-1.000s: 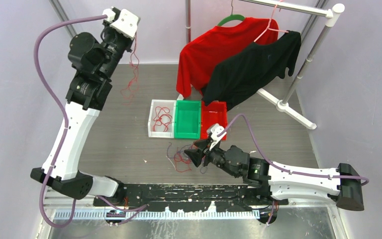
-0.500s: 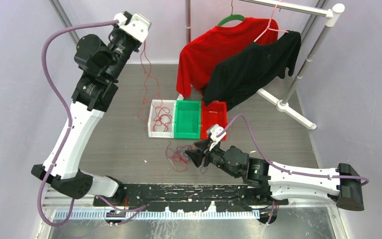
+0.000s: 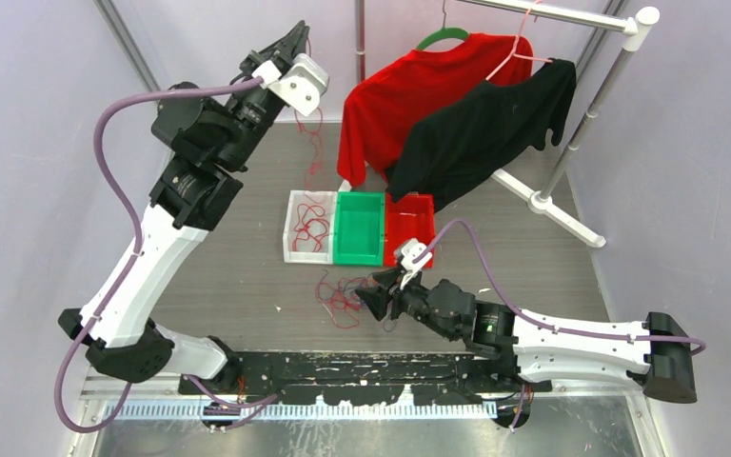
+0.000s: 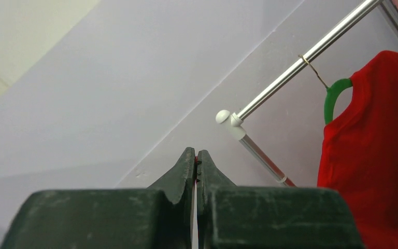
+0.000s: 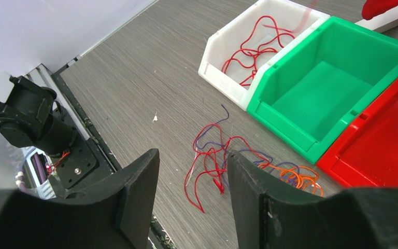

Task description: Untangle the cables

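A tangle of thin red, purple and orange cables (image 3: 343,297) lies on the table in front of the bins; it also shows in the right wrist view (image 5: 223,155), with the orange loops (image 5: 293,177) at its right. My right gripper (image 3: 369,297) is open and empty, low beside the tangle's right edge, its jaws (image 5: 192,158) apart above the red strands. My left gripper (image 3: 298,36) is raised high at the back and shut on a red cable (image 3: 315,143), which dangles down toward the white bin (image 3: 291,249). A sliver of red shows between its shut tips (image 4: 196,155). More red cables (image 3: 310,225) lie in the white bin.
A green bin (image 3: 358,257) and a red bin (image 3: 409,228) stand right of the white one. Behind them a clothes rack (image 3: 571,143) holds a red shirt (image 3: 390,95) and a black shirt (image 3: 481,133). The table's front rail (image 3: 343,367) is near the tangle.
My left arm has swung right and further back with the red cable, carrying the dangling strand from the left of the table to over the white bin. The right arm has not moved.
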